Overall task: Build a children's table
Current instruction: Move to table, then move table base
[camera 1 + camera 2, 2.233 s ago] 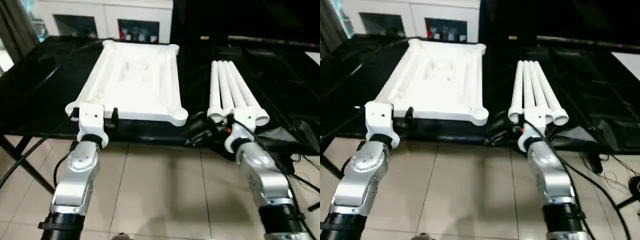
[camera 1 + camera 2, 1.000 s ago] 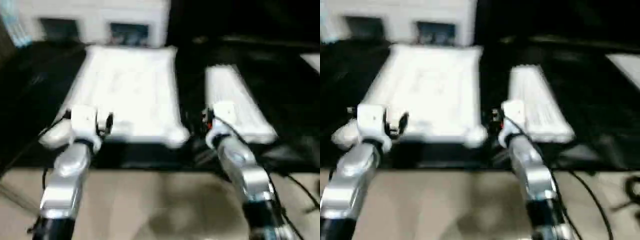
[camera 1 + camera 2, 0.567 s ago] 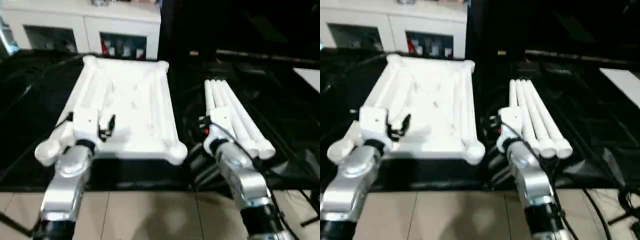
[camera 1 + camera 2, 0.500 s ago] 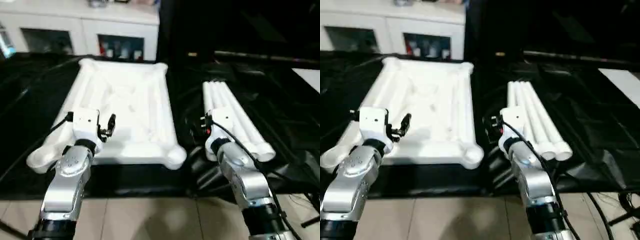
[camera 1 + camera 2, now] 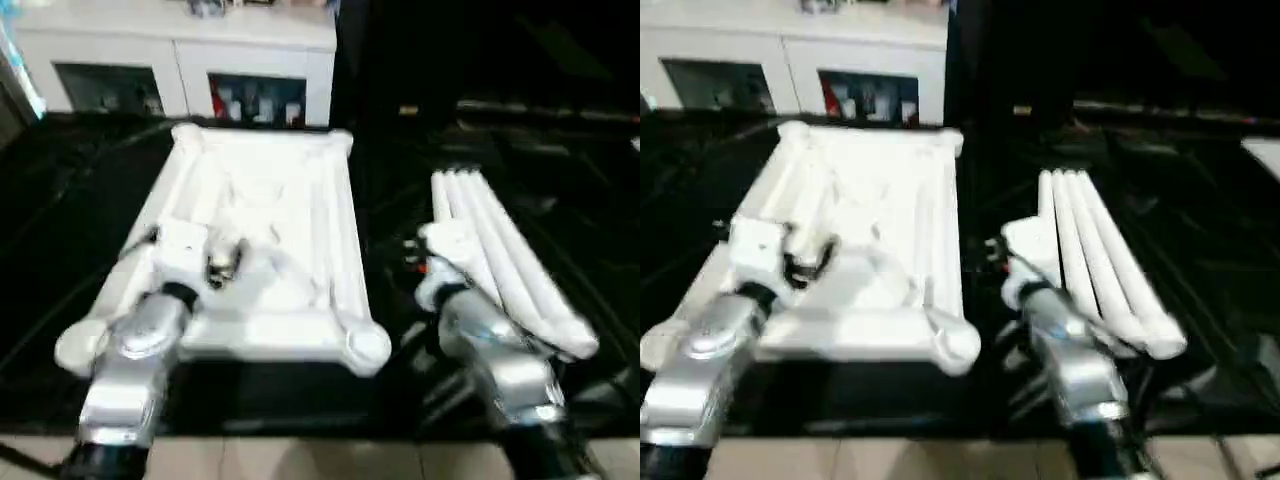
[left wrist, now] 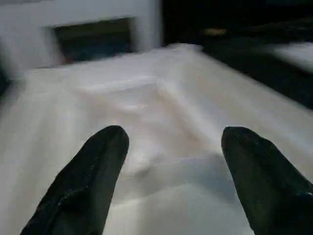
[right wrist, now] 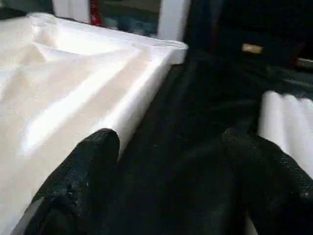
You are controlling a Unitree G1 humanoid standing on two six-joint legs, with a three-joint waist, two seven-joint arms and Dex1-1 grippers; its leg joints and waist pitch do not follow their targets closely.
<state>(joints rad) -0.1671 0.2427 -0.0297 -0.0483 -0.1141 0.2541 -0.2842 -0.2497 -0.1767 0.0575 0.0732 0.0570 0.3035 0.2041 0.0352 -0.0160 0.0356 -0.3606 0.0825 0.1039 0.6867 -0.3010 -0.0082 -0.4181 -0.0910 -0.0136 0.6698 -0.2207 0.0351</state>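
Note:
The children's table lies in parts on a black surface. Its white tabletop (image 5: 262, 225) rests upside down with the ribbed underside up and round sockets (image 5: 367, 346) at the corners. Several white tubular legs (image 5: 505, 260) lie side by side to its right. My left gripper (image 5: 218, 258) hovers over the tabletop's near left part, its black fingers (image 6: 95, 166) open with nothing between them. My right gripper (image 5: 413, 254) sits over the dark gap between tabletop and legs, open and empty; its wrist view shows the tabletop edge (image 7: 83, 93) and the legs (image 7: 288, 117).
A white cabinet with glass doors (image 5: 180, 65) stands behind the black surface (image 5: 60, 200). The black sheet is crumpled near the front edge between tabletop and legs. Tiled floor (image 5: 300, 465) shows along the front.
The camera has shifted and tilted. Both arms have reached forward: the left gripper has gone from the tabletop's near edge to over its ribbed underside. Both grippers remain open.

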